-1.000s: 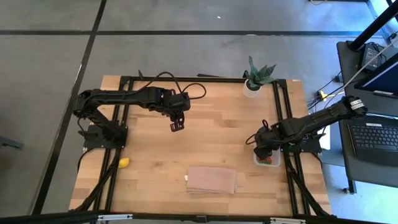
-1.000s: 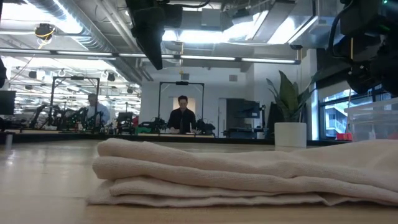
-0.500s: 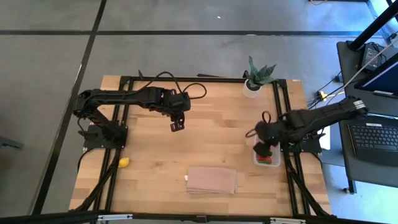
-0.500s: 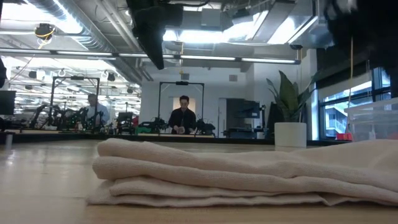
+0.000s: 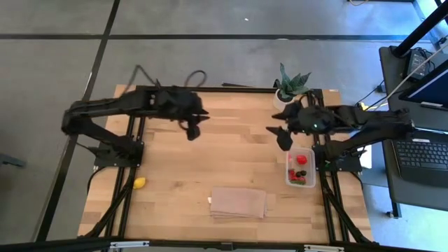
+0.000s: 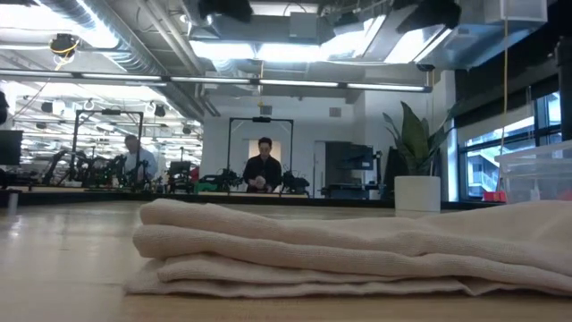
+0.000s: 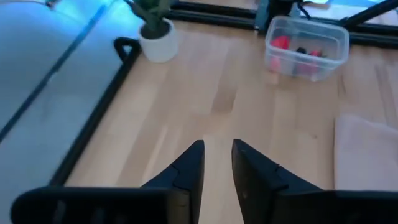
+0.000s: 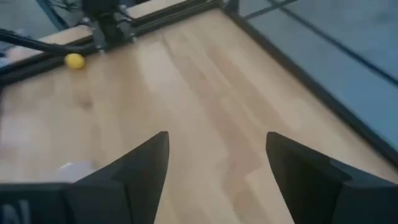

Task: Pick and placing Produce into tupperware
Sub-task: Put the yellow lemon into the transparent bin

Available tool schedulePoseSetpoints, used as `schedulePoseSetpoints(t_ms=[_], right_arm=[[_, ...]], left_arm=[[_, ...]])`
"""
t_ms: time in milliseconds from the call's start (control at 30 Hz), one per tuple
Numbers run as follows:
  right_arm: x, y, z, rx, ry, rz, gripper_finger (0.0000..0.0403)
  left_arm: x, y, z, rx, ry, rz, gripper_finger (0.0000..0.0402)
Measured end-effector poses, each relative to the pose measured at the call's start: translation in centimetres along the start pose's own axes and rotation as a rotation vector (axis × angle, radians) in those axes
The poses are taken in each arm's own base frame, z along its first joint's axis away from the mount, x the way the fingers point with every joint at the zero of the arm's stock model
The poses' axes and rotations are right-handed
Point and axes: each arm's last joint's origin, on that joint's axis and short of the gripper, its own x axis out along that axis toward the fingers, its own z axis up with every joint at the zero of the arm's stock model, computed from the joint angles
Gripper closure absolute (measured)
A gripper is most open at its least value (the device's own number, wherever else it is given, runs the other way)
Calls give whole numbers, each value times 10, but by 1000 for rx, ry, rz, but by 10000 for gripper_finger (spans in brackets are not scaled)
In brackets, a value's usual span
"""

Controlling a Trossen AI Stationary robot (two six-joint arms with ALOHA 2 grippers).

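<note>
Matt pale wood table (image 5: 231, 150); clear glossy plastic tupperware (image 5: 300, 168); soft ribbed tan cloth (image 6: 349, 246); matt black plastic fingers (image 8: 140, 168).

I see 2 matte black jointed arms, black cables looping off their upper links. Left gripper (image 7: 217, 163): 2 narrow black tapered fingers. Right gripper (image 8: 217, 168): 2 broad black wedge-shaped fingers.

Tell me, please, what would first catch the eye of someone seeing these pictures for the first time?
Probably the clear tupperware by the table's right edge, with red and dark produce inside. Next comes the lone yellow piece near the left edge, beside the left arm's base. Both arms hang raised over the table's far half, the right gripper with jaws open and empty, the left gripper holding nothing.
</note>
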Motion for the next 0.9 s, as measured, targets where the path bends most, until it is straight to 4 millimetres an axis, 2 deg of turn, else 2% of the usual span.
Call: schedulePoseSetpoints(t_ms=[100, 267, 400, 500, 600, 700, 900], right_arm=[[12, -8, 5, -15, -11, -40, 133], [37, -17, 17, -55, -23, -14, 133], [62, -22, 25, -85, -26, 40, 133], [82, -26, 27, -100, -10, 73, 133], [99, -31, 26, -90, 20, 91, 133], [111, -36, 25, -91, 53, 94, 133], [120, -44, 25, -76, 71, 102, 133]], left_arm=[[-27, 0, -4, 10, -22, 3, 334], [-57, -4, -19, 11, 24, -29, 344], [-71, -3, -31, -56, 99, -20, 347], [-76, -3, -40, -104, 175, -1, 331], [-77, -4, -46, -145, 236, 11, 293], [-78, -4, -50, -158, 272, 19, 236], [-79, -3, -57, -182, 347, 55, 113]])
